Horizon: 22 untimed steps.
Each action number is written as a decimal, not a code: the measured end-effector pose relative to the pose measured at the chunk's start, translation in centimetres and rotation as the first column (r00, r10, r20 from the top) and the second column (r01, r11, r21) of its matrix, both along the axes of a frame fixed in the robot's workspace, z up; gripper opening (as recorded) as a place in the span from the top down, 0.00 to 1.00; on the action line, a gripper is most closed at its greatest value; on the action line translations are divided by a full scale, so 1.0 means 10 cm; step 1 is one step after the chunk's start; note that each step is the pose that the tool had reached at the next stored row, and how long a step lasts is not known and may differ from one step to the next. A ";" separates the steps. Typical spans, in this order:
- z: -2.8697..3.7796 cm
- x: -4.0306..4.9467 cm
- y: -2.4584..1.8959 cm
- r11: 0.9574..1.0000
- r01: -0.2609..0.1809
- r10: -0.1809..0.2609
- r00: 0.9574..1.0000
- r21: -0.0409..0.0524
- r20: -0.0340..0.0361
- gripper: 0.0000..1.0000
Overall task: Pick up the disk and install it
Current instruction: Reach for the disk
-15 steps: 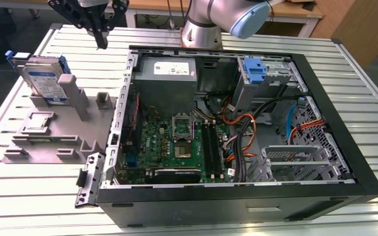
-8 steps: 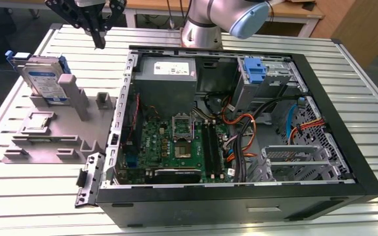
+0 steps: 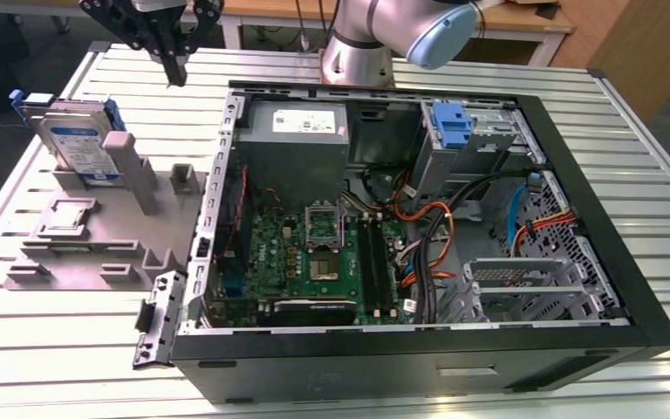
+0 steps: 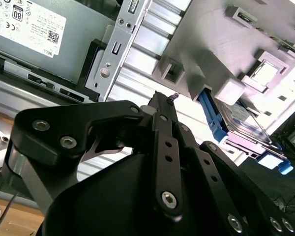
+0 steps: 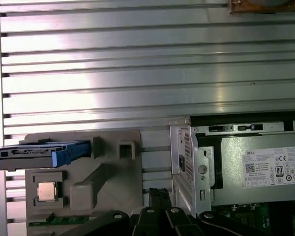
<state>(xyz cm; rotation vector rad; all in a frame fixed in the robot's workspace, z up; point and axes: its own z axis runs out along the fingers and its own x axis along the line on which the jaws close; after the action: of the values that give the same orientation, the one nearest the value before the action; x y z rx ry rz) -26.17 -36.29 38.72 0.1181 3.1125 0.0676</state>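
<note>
Gripper (image 3: 175, 78), jaws pressed together and empty, hovers near the upright hard drive (image 3: 79, 140); descending unopened could topple it.

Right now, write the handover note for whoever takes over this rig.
Gripper: shut, holding nothing, hanging above the table between the grey fixture and the open computer case.
Disk: standing on edge in the grey fixture, at the exterior view's left, apart from the gripper.
Done: nothing that shows.
Left: disk not yet picked up, not yet in the computer case.
</note>
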 end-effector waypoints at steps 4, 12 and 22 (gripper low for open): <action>-0.001 -0.024 0.024 1.000 0.000 0.000 1.000 0.000 0.000 0.90; -0.008 -0.198 0.045 1.000 0.000 0.000 1.000 0.000 0.000 0.90; -0.035 -0.458 0.177 1.000 0.000 0.000 1.000 0.000 -0.001 0.90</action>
<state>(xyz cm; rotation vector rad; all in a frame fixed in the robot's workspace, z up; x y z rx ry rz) -30.75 -34.52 38.37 0.1178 3.1133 0.0674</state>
